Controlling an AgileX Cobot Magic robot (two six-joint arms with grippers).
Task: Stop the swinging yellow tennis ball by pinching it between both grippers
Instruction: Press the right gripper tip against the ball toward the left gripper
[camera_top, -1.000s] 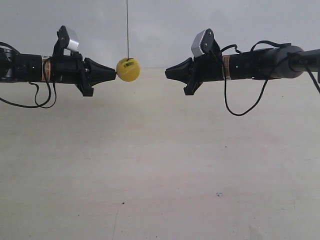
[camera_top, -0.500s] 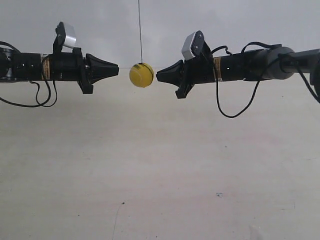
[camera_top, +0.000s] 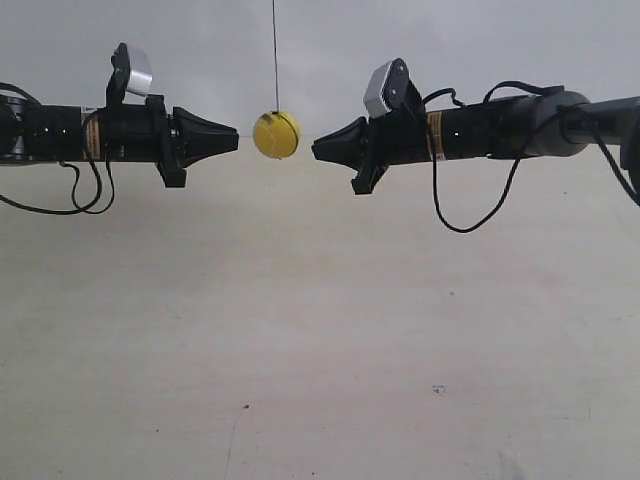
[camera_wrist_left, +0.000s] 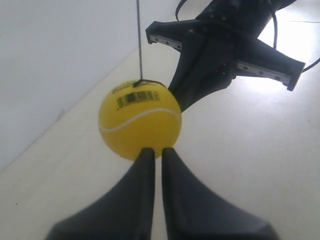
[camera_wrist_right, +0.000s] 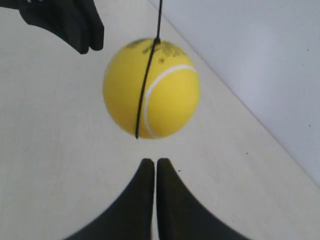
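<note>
Ball (camera_top: 277, 134) hangs free between left gripper (camera_wrist_left: 154, 151) and right gripper (camera_wrist_right: 152, 161), touching neither. Both jaws pressed together, empty. Pinch not done yet.

surface (camera_top: 320, 330): pale, matte | wall (camera_top: 330, 50): grey-white | specks (camera_top: 438, 389): few, dark, maybe dirt

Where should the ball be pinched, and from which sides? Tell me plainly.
Pinch the ball at its widest middle, on opposite sides, level with its centre. It is round and hangs from a string at the top, so off-centre contact would likely roll it away. The left gripper and right gripper, both shut, face it from either side.
</note>
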